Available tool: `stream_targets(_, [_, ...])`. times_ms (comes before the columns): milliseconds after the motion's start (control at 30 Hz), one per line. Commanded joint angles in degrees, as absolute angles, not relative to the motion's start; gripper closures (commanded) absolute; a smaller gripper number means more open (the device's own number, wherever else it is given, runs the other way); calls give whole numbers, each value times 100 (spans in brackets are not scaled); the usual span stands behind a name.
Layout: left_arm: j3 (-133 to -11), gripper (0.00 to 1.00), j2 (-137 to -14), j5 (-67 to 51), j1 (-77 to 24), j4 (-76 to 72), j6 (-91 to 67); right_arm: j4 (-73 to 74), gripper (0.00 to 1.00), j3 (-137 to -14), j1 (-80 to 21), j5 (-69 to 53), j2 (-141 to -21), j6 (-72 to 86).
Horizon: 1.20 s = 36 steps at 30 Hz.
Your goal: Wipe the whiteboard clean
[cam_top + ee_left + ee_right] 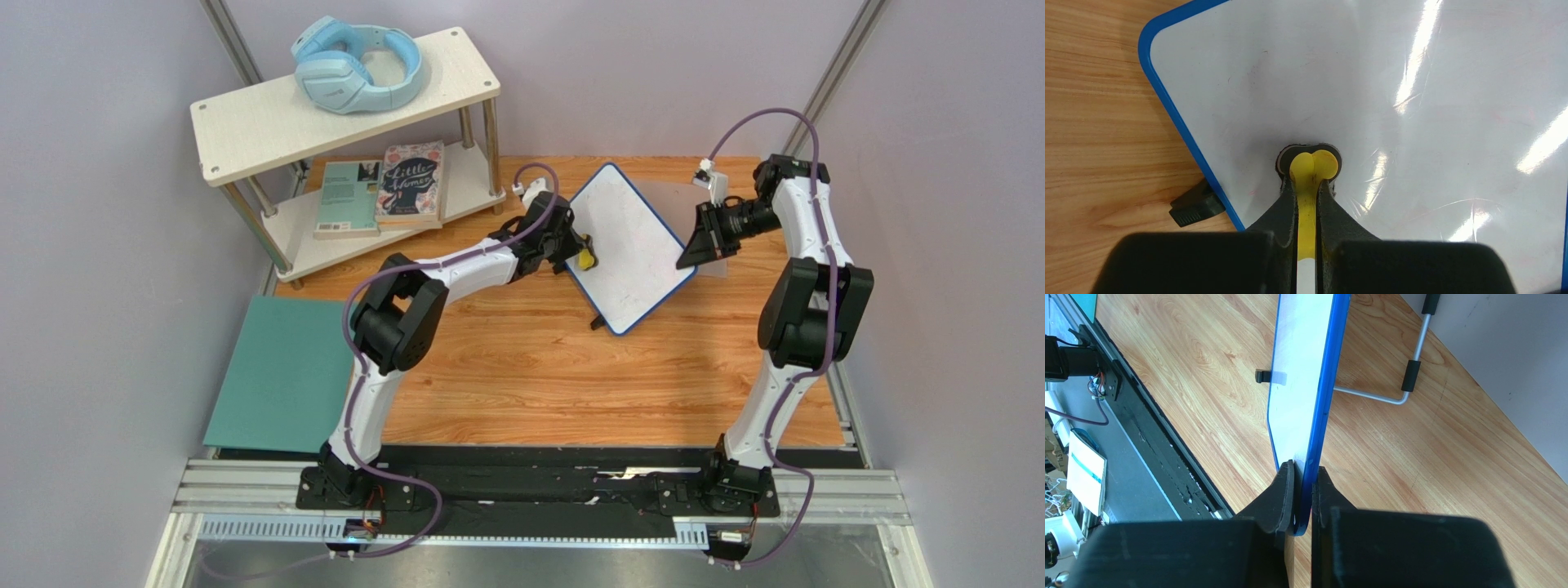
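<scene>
**Two arms, one whiteboard**

The whiteboard (628, 249) is at the far middle of the wooden table (528, 368). From above it looks turned like a diamond.

The right gripper (1303, 478) is pinching the board's blue frame at the right corner. One finger is on the front and one is on the back. Behind the board, a thin metal leg (1370, 395) rests on the wood.

The left gripper (1308, 184) is squeezed tight on a small yellow eraser (1314, 165). The round end of the eraser, with a dark pad under it, presses on the white face near the left edge. Some very pale pink marks show on the board. A little black foot (1195, 205) sticks out from under the blue edge there.

Far off to the left stands a white shelf (245, 123). Light blue headphones (358, 64) lie on top of it, and two books (411, 184) lie on the lower level. A teal mat (276, 374) lies flat on the left side, well apart from the board.
</scene>
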State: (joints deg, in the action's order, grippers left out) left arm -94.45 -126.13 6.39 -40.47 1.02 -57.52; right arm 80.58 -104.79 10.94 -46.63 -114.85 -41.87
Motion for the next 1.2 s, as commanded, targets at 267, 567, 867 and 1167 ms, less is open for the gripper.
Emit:
stream_targets(267, [-10748, 100, -13192, 264, -5035, 263, -4018, 8490, 100, -10468, 774, -4078, -11329, -5089])
stream_targets(567, [-11057, 100, -13228, 53, -5501, 71, -3683, 8499, 100, -10564, 765, -4078, -11373, -5036])
stream_targets(867, [-11505, 100, -13429, 158, -5906, 369, -3832, 8499, 100, -10591, 747, -4096, -11382, -5010])
stream_targets(1167, [-11295, 100, -13299, 878, -5819, 633, -4227, 8525, 100, -10600, 747, -4034, -11338, -5036])
